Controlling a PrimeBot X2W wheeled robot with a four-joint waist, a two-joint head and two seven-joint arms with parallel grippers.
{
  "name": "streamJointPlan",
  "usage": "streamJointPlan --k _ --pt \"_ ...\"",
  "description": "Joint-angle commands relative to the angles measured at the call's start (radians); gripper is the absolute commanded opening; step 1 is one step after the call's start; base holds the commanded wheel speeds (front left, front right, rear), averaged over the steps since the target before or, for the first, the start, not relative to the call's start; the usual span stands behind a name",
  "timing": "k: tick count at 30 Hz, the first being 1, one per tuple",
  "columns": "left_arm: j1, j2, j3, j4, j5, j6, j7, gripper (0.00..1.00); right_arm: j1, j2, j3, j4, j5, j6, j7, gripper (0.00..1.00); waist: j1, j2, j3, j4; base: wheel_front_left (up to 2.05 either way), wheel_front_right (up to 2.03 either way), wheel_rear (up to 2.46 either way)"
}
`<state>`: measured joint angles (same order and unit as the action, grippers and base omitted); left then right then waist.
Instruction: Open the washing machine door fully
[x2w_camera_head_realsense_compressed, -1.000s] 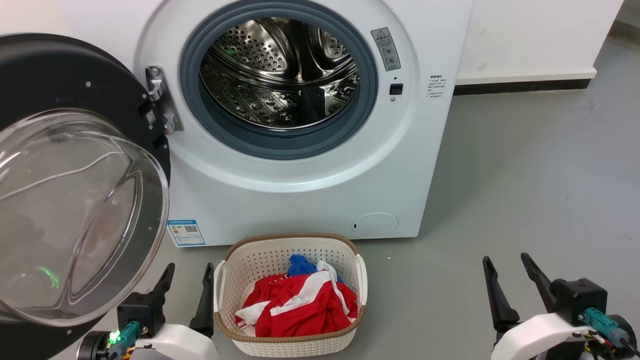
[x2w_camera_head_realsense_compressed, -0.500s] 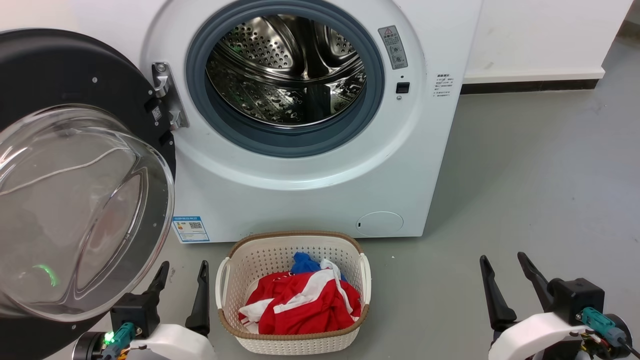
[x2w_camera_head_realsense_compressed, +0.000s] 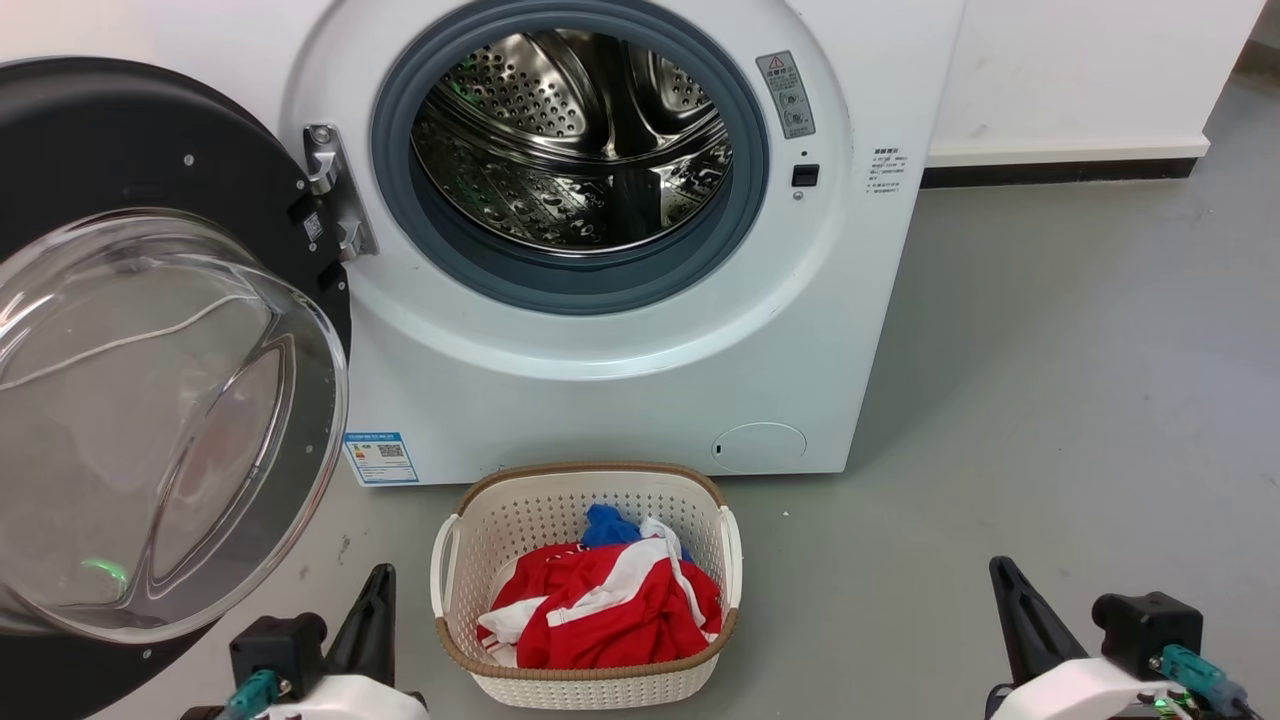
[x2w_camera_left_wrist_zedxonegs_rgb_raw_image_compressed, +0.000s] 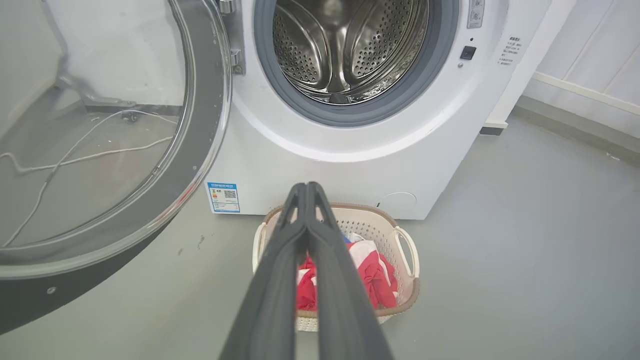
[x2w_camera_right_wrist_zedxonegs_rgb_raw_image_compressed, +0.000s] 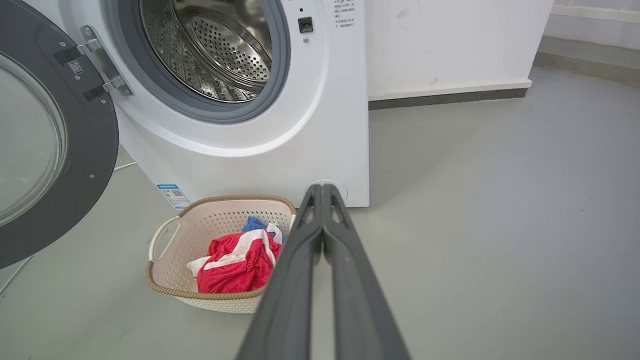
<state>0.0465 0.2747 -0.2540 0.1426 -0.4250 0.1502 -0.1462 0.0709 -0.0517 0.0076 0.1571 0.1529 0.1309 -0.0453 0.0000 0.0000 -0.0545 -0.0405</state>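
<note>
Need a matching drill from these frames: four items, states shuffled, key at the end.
Items
1. washing machine door
2. drum
3. basket
4. left end effector

States
A. shut, fingers together
B. holds red, white and blue clothes
C. swung open
D. empty, perforated steel

Pairs: 1-C, 2-D, 3-B, 4-A

There was one washing machine (x2w_camera_head_realsense_compressed: 620, 400) with one washing machine door (x2w_camera_head_realsense_compressed: 120, 130), one steel drum (x2w_camera_head_realsense_compressed: 560, 140) and one round cap (x2w_camera_head_realsense_compressed: 758, 447). There was one basket (x2w_camera_head_realsense_compressed: 580, 470), with one red-and-white garment (x2w_camera_head_realsense_compressed: 600, 620) and one blue garment (x2w_camera_head_realsense_compressed: 605, 525), and two grippers: the left gripper (x2w_camera_head_realsense_compressed: 378, 590) and the right gripper (x2w_camera_head_realsense_compressed: 1005, 585).
</note>
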Motion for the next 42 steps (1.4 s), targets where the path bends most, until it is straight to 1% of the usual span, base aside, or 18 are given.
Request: streamJointPlan --k 1,13,25,26,42 --pt "-0.022 0.002 0.019 -0.012 -0.041 -0.008 0.007 0.0 -0.027 0.0 -0.007 -0.012 0.051 0.0 0.005 0.0 0.0 0.0 0.001 0.001 0.0 0.0 0.0" --pt "-0.048 -0.033 0.075 0.01 -0.23 -0.053 0.047 0.0 -0.052 0.0 -0.025 0.001 0.281 0.0 0.03 0.0 0.0 0.0 0.006 0.005 0.0 0.0 0.0" --pt "-0.07 -0.064 0.124 0.028 -0.394 -0.092 0.082 0.0 -0.075 0.001 -0.042 0.015 0.481 0.0 0.052 0.0 0.0 0.0 0.012 0.009 0.0 0.0 0.0" --pt "-0.074 -0.072 0.135 0.031 -0.431 -0.101 0.09 0.0 -0.081 0.001 -0.045 0.018 0.527 0.0 0.056 0.0 0.0 0.0 0.014 0.01 0.0 0.0 0.0" --pt "-0.094 -0.105 0.188 0.045 -0.601 -0.143 0.127 0.0 -0.107 0.001 -0.063 0.033 0.736 0.0 0.08 0.0 0.0 0.0 0.021 0.014 0.0 0.0 0.0"
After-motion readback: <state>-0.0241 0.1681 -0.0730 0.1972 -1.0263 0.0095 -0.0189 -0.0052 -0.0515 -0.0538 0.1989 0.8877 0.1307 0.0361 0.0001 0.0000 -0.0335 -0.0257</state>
